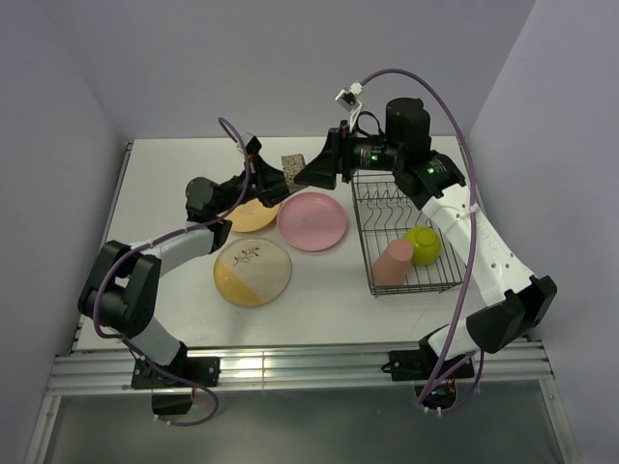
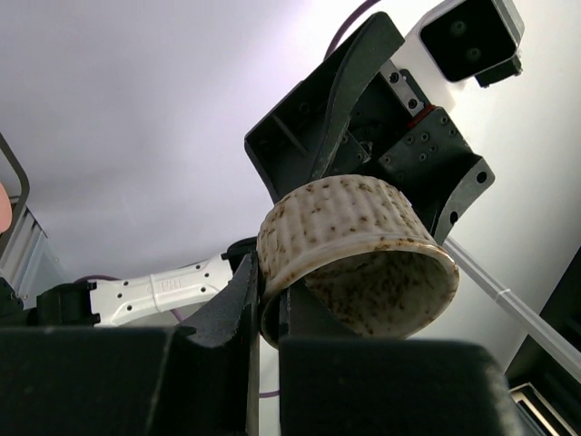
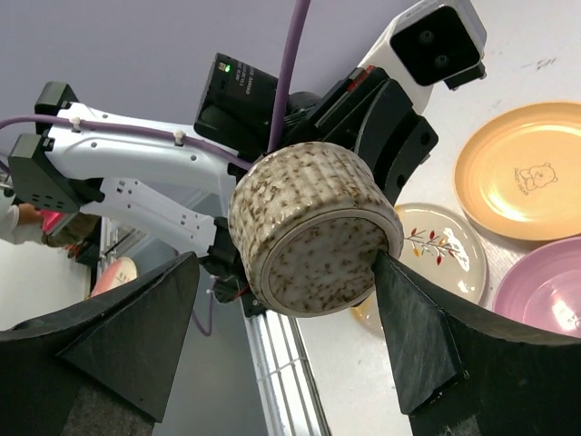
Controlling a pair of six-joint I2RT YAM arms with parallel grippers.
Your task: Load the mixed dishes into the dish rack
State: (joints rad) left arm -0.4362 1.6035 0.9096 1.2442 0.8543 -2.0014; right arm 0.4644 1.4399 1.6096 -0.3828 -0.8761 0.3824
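Left claw [image 2: 265, 304] pinched on grey bowl [image 2: 363, 263] rim, aloft at upper centre, right claw [image 3: 286, 272] wide around it; cup [image 1: 393, 262], green bowl [image 1: 424, 245] in rack [image 1: 360, 222], right; orange plate [image 1: 253, 217], pink plate [image 1: 312, 220], cream plate [image 1: 252, 272] on table [image 1: 319, 300], not yet racked.

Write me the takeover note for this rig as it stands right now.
Left gripper: shut on the rim of the speckled grey bowl, held in the air over the far side of the table.
Right gripper: open, fingers either side of that bowl, not closed on it.
Done: pink cup and lime-green bowl are in the dish rack.
To do: rack that bowl, then the orange plate, pink plate and cream-and-yellow plate, all flat on the table left of the rack.
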